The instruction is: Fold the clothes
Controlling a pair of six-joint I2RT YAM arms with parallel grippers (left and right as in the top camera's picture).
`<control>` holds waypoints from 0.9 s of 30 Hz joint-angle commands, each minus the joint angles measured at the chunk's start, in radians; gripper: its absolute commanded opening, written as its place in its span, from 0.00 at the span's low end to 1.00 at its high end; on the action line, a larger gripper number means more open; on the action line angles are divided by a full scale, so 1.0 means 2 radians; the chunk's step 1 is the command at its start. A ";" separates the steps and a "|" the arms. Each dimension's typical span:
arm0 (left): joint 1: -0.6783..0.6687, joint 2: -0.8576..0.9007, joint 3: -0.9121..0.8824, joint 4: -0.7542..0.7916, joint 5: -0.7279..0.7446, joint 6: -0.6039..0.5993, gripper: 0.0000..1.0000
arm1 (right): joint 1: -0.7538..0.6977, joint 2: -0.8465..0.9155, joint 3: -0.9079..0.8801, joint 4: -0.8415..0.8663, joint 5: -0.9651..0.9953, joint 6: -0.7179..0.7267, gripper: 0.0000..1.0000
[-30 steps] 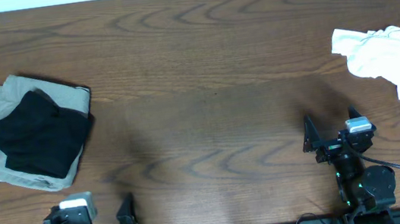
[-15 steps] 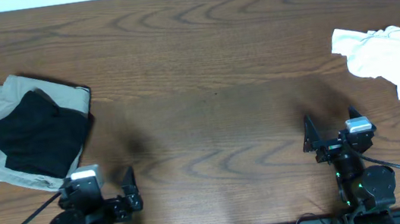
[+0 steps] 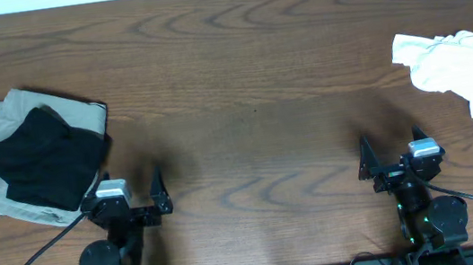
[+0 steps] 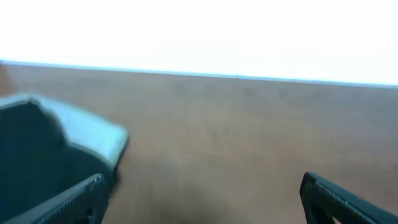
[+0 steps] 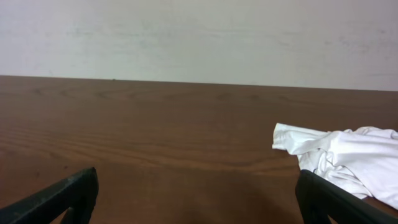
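Now | left gripper [image 3: 129, 196] is gaping wide, holding nothing, near the tabletop's [image 3: 239, 78] front edge | right gripper [image 3: 393, 155] is gaping likewise, empty | black garment [image 3: 41, 161] is lying atop the grey-beige garment [image 3: 2, 121] by the left edge | white garment [image 3: 469, 72] is lying crumpled at the right edge

Your left arm [image 3: 105, 257] and right arm [image 3: 429, 213] are black, each with a grey box [image 3: 110, 190] on top and a black cable [image 3: 42, 258]. Your left gripper [image 3: 130, 187] and right gripper [image 3: 391, 148] have dark pointed fingers [image 5: 68, 194]. Green lights [image 3: 406, 212] dot the right arm.
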 commanded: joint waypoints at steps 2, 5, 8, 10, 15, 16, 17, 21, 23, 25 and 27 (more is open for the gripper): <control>-0.005 -0.004 -0.052 0.073 -0.004 0.002 0.98 | -0.004 -0.003 -0.001 -0.002 0.005 -0.001 0.99; -0.004 -0.004 -0.072 0.062 -0.005 0.002 0.98 | -0.004 -0.003 -0.001 -0.002 0.005 -0.001 0.99; -0.005 -0.005 -0.073 0.066 -0.004 0.002 0.98 | -0.004 -0.003 -0.001 -0.002 0.005 -0.001 0.99; -0.005 -0.005 -0.073 0.066 -0.004 0.002 0.98 | -0.004 -0.003 -0.001 -0.002 0.005 -0.001 0.99; -0.005 -0.005 -0.073 0.066 -0.004 0.002 0.98 | -0.004 -0.003 -0.001 -0.002 0.005 -0.001 0.99; -0.004 -0.005 -0.073 0.066 -0.004 0.002 0.98 | -0.004 -0.003 -0.001 -0.002 0.005 -0.001 0.99; -0.004 -0.005 -0.073 0.066 -0.004 0.002 0.98 | -0.004 -0.003 -0.001 -0.002 0.005 -0.001 0.99; -0.005 -0.005 -0.073 0.066 -0.004 0.002 0.98 | -0.004 -0.003 -0.001 -0.002 0.005 -0.001 0.99; -0.005 -0.005 -0.073 0.066 -0.004 0.002 0.98 | -0.004 -0.003 -0.001 -0.002 0.005 -0.001 0.99; -0.005 -0.005 -0.073 0.066 -0.004 0.002 0.98 | -0.004 -0.003 -0.001 -0.002 0.005 -0.001 0.99; -0.007 -0.004 -0.073 0.066 -0.004 0.002 0.98 | -0.004 -0.003 -0.001 -0.002 0.005 -0.001 0.99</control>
